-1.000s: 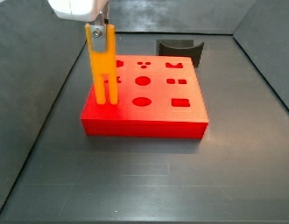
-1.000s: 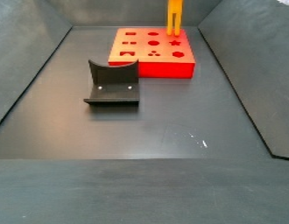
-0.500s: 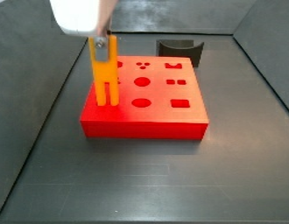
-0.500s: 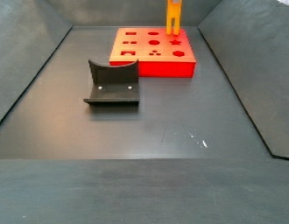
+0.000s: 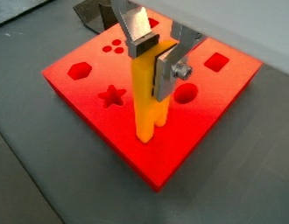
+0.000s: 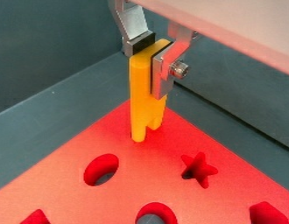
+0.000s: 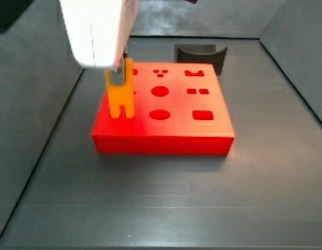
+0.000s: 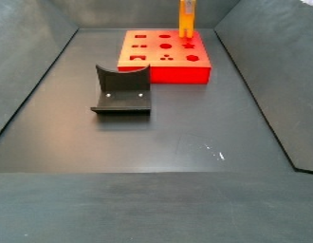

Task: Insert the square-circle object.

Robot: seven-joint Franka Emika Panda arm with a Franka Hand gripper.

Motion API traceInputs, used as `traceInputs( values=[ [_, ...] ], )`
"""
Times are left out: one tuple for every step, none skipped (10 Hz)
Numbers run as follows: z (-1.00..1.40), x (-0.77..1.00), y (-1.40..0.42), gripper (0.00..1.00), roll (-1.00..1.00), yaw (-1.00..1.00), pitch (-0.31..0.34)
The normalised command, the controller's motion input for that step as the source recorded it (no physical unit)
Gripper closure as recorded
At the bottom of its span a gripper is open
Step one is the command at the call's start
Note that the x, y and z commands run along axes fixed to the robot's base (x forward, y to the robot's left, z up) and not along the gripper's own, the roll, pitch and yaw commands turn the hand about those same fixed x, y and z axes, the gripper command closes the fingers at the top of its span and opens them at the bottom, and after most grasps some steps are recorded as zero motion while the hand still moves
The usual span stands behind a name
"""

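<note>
The square-circle object, a long orange-yellow bar (image 7: 118, 98), stands upright at the near left corner of the flat red block (image 7: 177, 122). Its forked lower end meets the block's top. I cannot tell how deep the prongs sit. My gripper (image 7: 119, 64) is shut on the bar's upper part, under its big white body. Both wrist views show the silver fingers clamping the bar (image 5: 147, 101) (image 6: 144, 101), with the gripper (image 5: 155, 54) (image 6: 153, 54) straight above the block (image 5: 100, 74) (image 6: 123, 175). In a side view the bar (image 8: 187, 21) rises from the block's far corner (image 8: 166, 59).
The dark fixture (image 8: 121, 90) stands on the grey floor apart from the block; it also shows behind the block in a side view (image 7: 199, 54). The block has several shaped holes, among them a star (image 5: 112, 94) and circles. Sloping bin walls (image 8: 32, 85) enclose the floor.
The gripper has come straight down with the bar. Less of the bar shows above the block now, and the white gripper body is much lower over the block's corner.
</note>
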Motion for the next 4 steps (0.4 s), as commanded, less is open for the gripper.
traceInputs(
  values=[
    [-0.75, 0.00, -0.01, 1.00, 0.10, 0.00, -0.069],
    [-1.00, 0.00, 0.00, 1.00, 0.00, -0.10, -0.100],
    [-0.69, 0.00, 0.00, 1.00, 0.00, 0.00, -0.059],
    [0.00, 0.00, 0.00, 1.00, 0.00, 0.00, 0.000]
  ],
)
